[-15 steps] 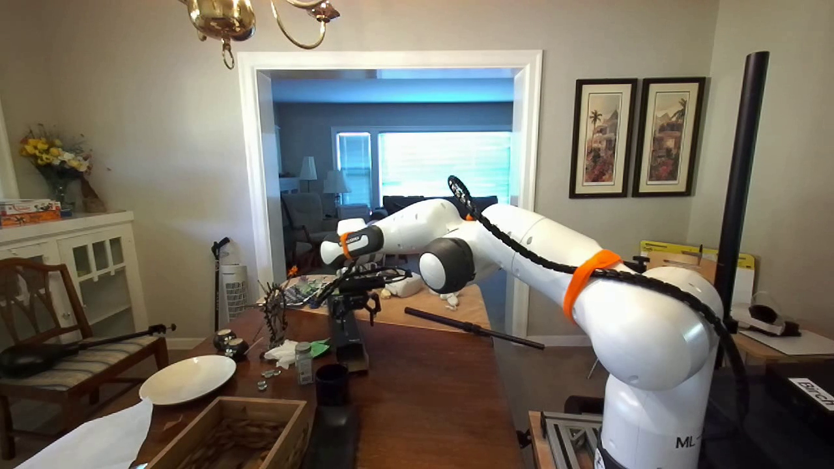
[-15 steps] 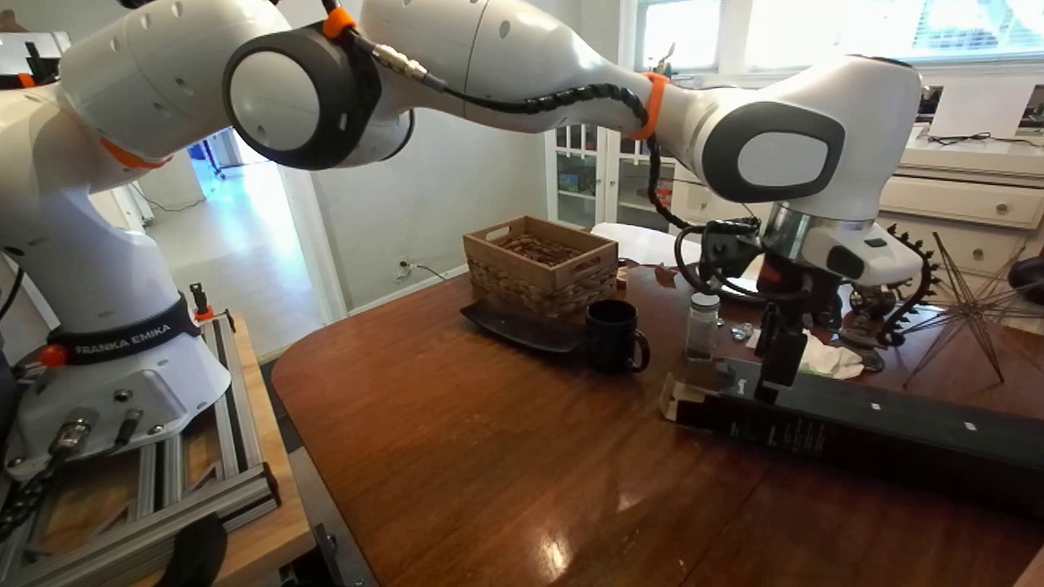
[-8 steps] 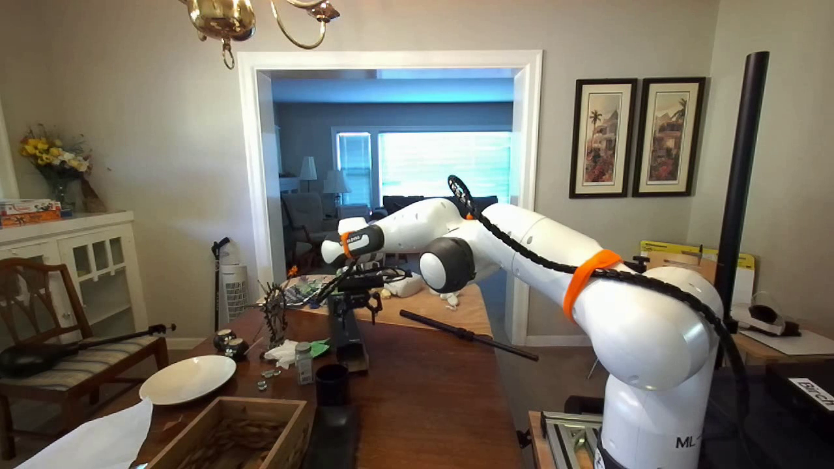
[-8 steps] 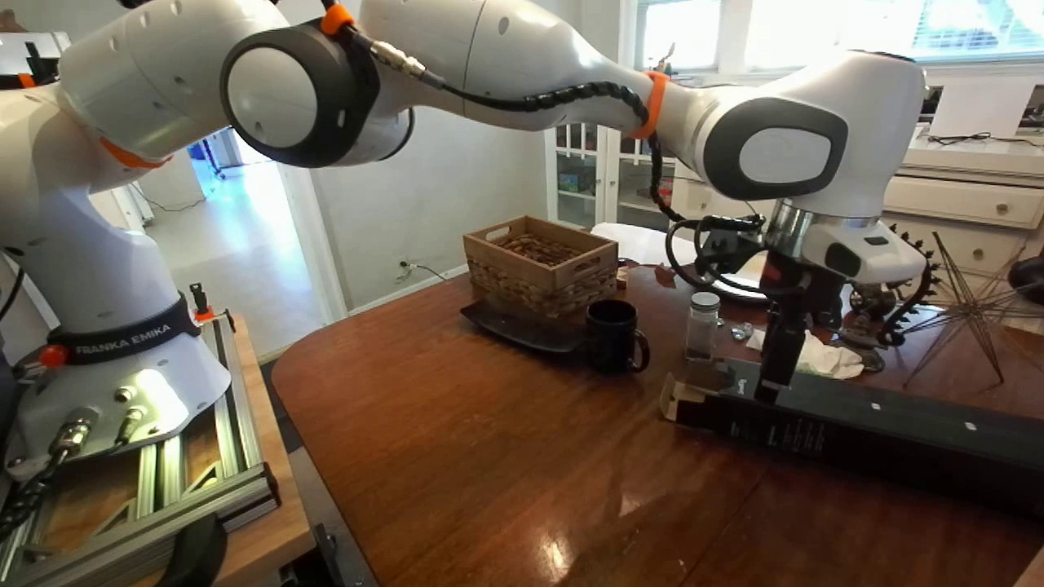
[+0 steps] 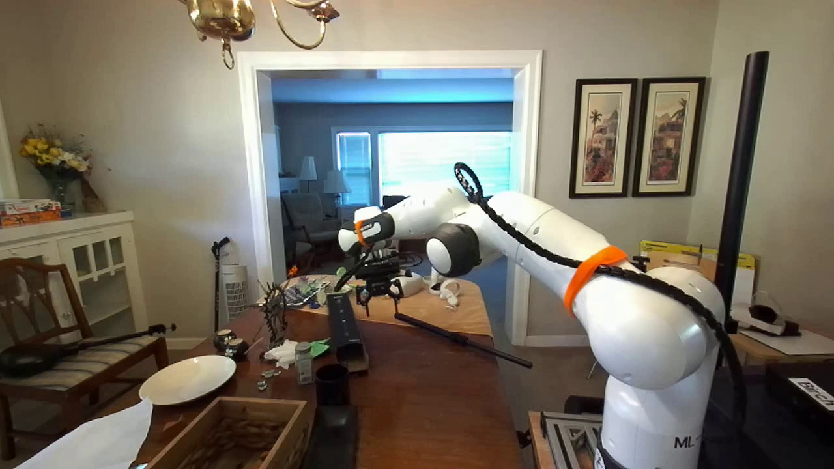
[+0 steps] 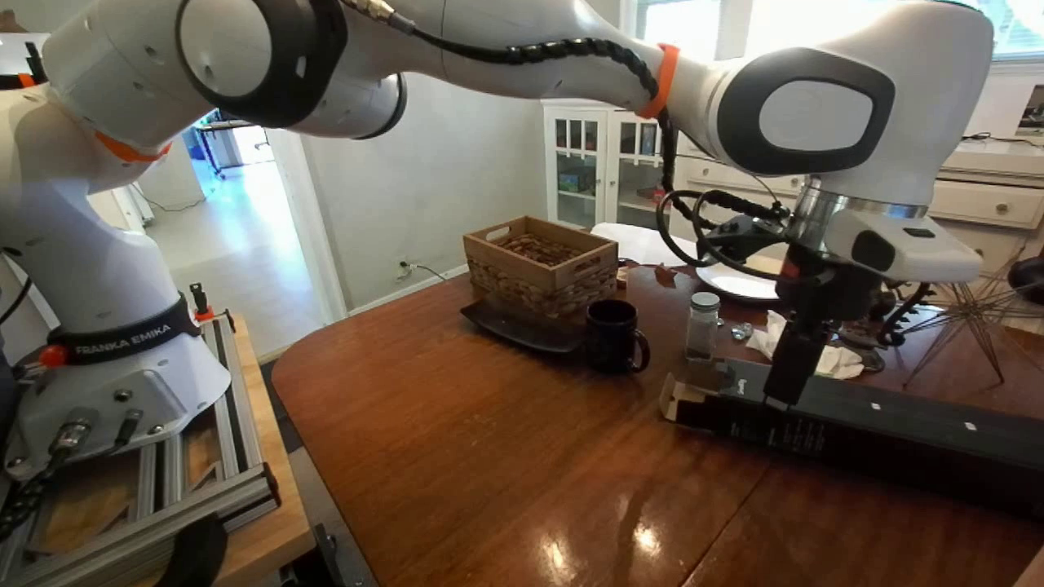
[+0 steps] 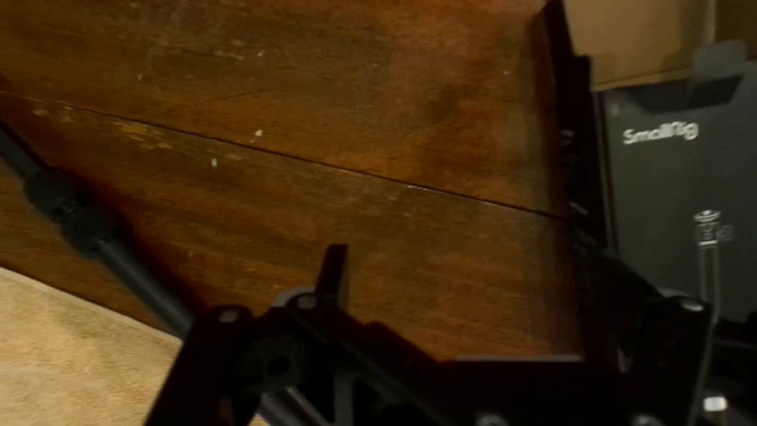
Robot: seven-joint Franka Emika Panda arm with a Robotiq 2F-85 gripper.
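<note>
The empty black claw (image 7: 474,263) hangs spread apart near a long black cardboard box (image 7: 656,183) that looks steady because it lies flat.

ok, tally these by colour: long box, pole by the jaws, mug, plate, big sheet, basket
Black: 3 (long box, pole, mug)
White: 2 (plate, big sheet)
Brown: 1 (basket)
Total: 6

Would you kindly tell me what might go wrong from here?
The black pole reaches past the edge of the table, so a knock might drop it.
The open hand hangs near the long black box; a sideways move could shove the box into the jar beyond it.
</note>
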